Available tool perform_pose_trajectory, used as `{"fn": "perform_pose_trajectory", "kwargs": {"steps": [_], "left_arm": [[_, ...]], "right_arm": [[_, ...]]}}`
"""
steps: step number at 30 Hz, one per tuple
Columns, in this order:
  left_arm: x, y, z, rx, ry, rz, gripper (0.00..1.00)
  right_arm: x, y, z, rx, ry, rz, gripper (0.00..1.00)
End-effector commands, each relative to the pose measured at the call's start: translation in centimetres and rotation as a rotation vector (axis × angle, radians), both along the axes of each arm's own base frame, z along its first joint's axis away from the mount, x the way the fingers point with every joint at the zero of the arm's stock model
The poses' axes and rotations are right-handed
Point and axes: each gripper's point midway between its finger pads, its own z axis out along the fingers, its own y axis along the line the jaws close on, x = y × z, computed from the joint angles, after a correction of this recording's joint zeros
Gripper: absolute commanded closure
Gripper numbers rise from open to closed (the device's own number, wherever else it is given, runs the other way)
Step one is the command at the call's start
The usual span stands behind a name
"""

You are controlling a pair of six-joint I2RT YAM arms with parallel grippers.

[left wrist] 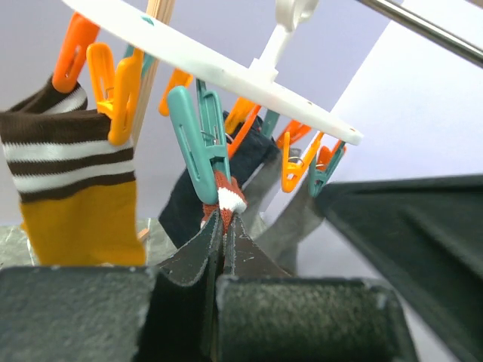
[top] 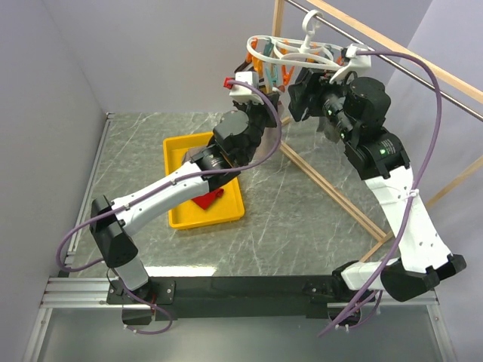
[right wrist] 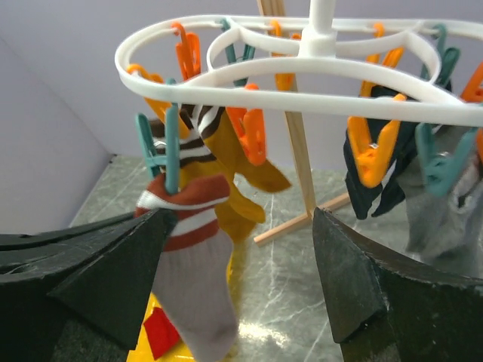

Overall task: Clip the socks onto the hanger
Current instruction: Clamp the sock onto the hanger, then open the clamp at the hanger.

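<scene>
The white hanger point(top: 290, 51) hangs by its hook from the metal rod, and both grippers are raised beside it. My left gripper point(left wrist: 225, 220) is shut on the red-and-white cuff of a grey sock point(right wrist: 192, 279), pinching it just below a teal clip point(left wrist: 198, 143) that bites the same cuff. My right gripper point(right wrist: 241, 256) is open, with that sock hanging by its left finger and not gripped. A mustard sock point(right wrist: 238, 170) with a brown-and-white striped cuff, a navy sock point(right wrist: 377, 188) and another grey sock point(right wrist: 445, 215) hang from other clips.
A yellow tray point(top: 181, 154) on the marble table holds a red sock point(top: 207, 198) under my left arm. The wooden frame point(top: 332, 188) stands behind and right, its post close to the hanger. A grey wall runs along the left.
</scene>
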Motion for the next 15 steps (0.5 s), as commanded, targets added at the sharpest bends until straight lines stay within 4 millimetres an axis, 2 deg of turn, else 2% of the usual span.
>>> {"fn": "perform_pose_trajectory", "kwargs": {"steps": [1, 4, 15], "left_arm": [[-1.2, 1.4, 3.0, -0.071, -0.044, -0.021, 0.99], [-1.4, 1.8, 3.3, -0.076, -0.051, -0.022, 0.99], [-1.6, 3.2, 3.4, -0.062, -0.059, -0.003, 0.99]], "right_arm": [[0.2, -0.2, 0.8, -0.014, -0.063, -0.001, 0.15], [0.6, 0.5, 1.5, -0.012, -0.108, 0.03, 0.18], [4.5, 1.6, 0.7, -0.052, -0.125, 0.008, 0.25]]}}
